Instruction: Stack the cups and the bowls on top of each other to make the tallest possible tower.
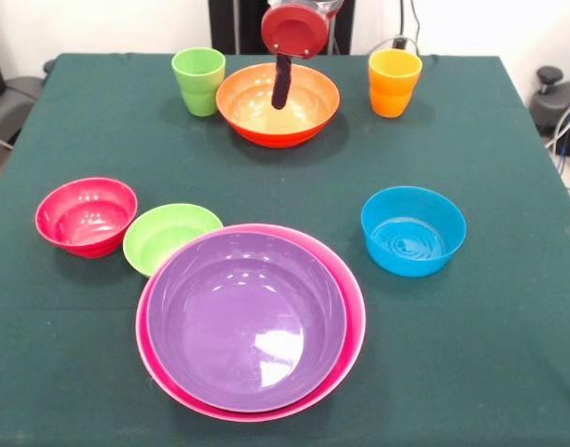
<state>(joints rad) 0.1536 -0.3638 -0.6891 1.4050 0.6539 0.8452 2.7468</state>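
A wide purple bowl (pixel 246 319) sits nested inside the huge pink bowl (pixel 356 312) at the near middle of the table. A small lime green bowl (pixel 170 237) touches the pink rim on the left, with a small red bowl (pixel 86 216) beside it. A small blue bowl (pixel 413 230) stands alone on the right. A large orange bowl (pixel 278 104) stands at the far middle, between the light green cup (pixel 198 81) and the orange cup (pixel 394 82). My gripper (pixel 282 86) hangs over the orange bowl's inside. A second purple bowl and a large lime green bowl are out of view.
The table is covered by a dark green cloth (pixel 490 372). The robot's black pedestal (pixel 238 23) stands behind the far edge. Cables and grey equipment (pixel 555 102) lie off the table at the right.
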